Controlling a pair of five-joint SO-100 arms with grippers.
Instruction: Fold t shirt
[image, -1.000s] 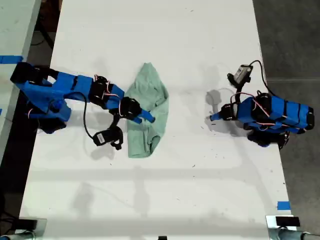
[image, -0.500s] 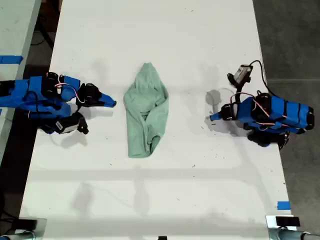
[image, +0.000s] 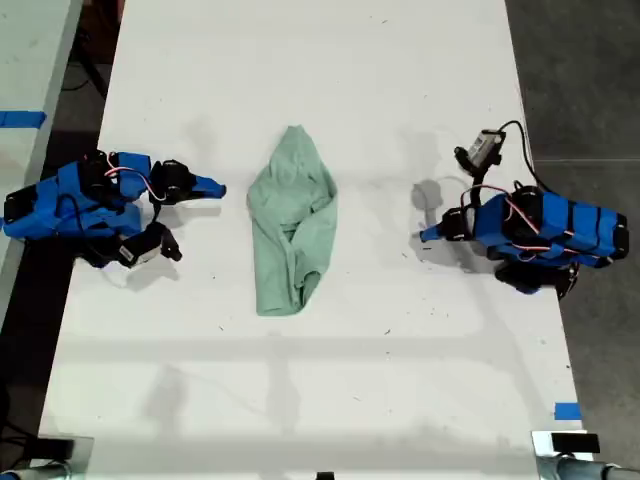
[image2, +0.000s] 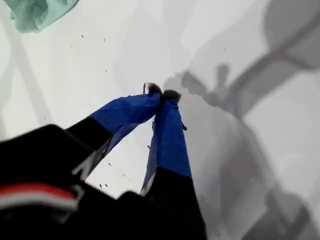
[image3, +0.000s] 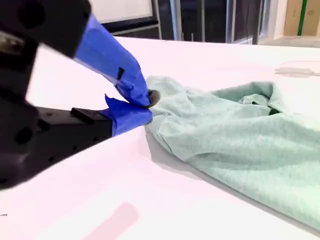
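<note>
White tabletop (image: 350, 400) is filling most of the exterior view, and the t shirt (image: 292, 220) is lying rumpled near its middle, running lengthwise between the two arms, with one end tapering to a rounded tip and the other end broader and bunched.

My second gripper (image: 217, 187) is sitting on the exterior view's left, pointing at the shirt. Its own wrist view is showing the blue jaws pressed together at the tips with the mint fabric right behind them, but the tip is short of the cloth. The exterior view is showing a strip of bare table between the two, so it is probably gripping nothing.

My first gripper (image: 424, 237) is resting on the exterior view's right, well apart from the shirt. Its wrist view is showing what the overhead picture is too small to settle: the two blue fingers are meeting at their dark tips over bare, shadowed table, clamping nothing, with only a corner of the shirt showing at the picture's edge.
</note>
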